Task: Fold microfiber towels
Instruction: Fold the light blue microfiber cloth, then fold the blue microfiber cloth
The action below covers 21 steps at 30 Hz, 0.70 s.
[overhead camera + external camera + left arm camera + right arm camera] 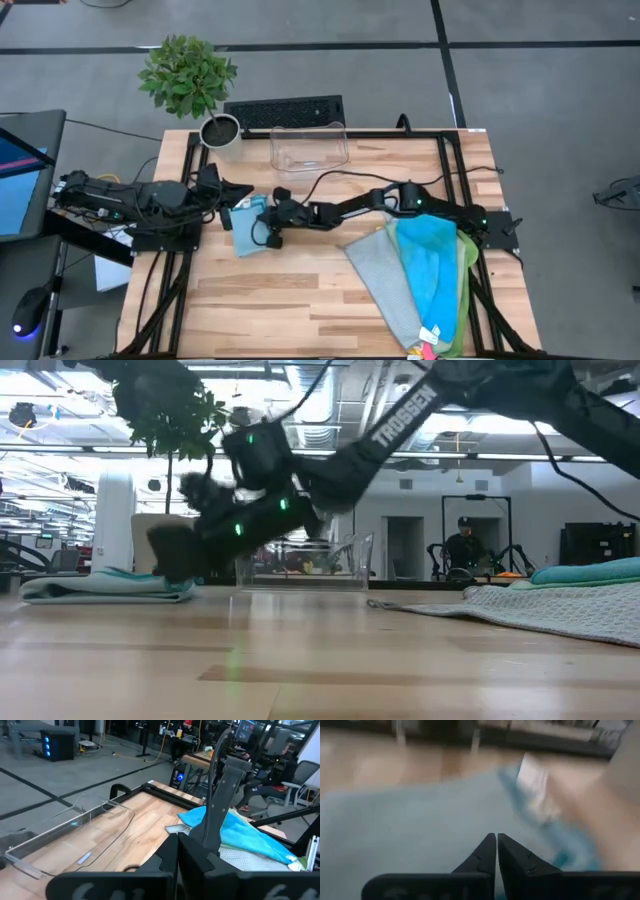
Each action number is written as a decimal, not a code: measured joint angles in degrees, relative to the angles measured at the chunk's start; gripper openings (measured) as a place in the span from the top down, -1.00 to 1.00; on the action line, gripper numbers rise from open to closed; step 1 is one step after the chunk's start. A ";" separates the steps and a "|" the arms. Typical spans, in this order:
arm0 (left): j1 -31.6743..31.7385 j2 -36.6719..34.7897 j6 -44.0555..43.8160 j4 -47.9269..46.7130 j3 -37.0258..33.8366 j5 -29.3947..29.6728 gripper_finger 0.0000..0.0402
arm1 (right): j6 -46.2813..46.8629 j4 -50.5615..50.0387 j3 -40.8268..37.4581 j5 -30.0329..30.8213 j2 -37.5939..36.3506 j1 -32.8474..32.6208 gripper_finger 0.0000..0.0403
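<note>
Right gripper point(496, 838) stretched far across the table, down on the folded blue towel point(243, 240), fingers pressed almost together with only a thin slit between. Cannot tell whether any cloth is nipped there. Directly beneath the tips, pale blue cloth, with a white tag point(532, 775) just ahead of them. From table height, seen as a flat, neat stack lying on the wood under the dark gripper head. Left gripper point(243, 191) just beside the right one, on the far side of the same towel, fingers pressed together, holding nothing. Well behind the right gripper, back along its own arm near the base, a loose pile: grey towel point(385, 280) spread nearest, teal towel point(430, 255) overlapping it, green towel point(468, 285) under the outer edge, small bits of pink and yellow showing at the near end. Beyond both grippers, toward the far edge of the table point(300, 300), clear bin point(310, 147). Farther off to the left gripper's side, potted plant point(190, 75).
</note>
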<state>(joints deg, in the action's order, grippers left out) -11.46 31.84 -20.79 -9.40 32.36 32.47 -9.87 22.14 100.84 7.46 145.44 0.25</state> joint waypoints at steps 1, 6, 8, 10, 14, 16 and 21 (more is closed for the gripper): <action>0.00 -0.04 -0.03 0.36 0.00 0.00 0.99 | -0.66 -2.07 0.03 0.15 -1.58 0.02 0.82; 0.00 -0.42 -0.01 3.41 0.00 -0.44 0.99 | -2.53 -23.58 -1.32 0.09 -15.09 0.11 0.90; 0.00 -0.42 0.87 4.80 0.00 0.08 0.98 | -3.00 -34.49 -2.03 0.17 -20.85 0.17 0.90; 0.01 -0.34 2.40 5.70 0.00 1.37 0.95 | -1.05 -45.60 -3.69 0.66 -26.38 0.02 0.89; 0.04 0.64 3.37 6.21 0.00 0.92 0.81 | 8.79 -62.79 -11.28 5.63 -38.85 -1.63 0.85; 0.04 2.44 3.35 5.54 0.02 -0.60 0.70 | 16.03 -67.90 -17.59 9.08 -45.13 -3.49 0.85; 0.17 11.33 1.39 7.35 0.00 -2.62 0.37 | 40.17 -72.29 -38.18 9.65 -61.07 -12.86 0.82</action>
<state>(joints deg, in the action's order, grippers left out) -11.30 43.17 -19.40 -2.05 32.36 29.84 30.30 -50.15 62.66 17.11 84.37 -12.60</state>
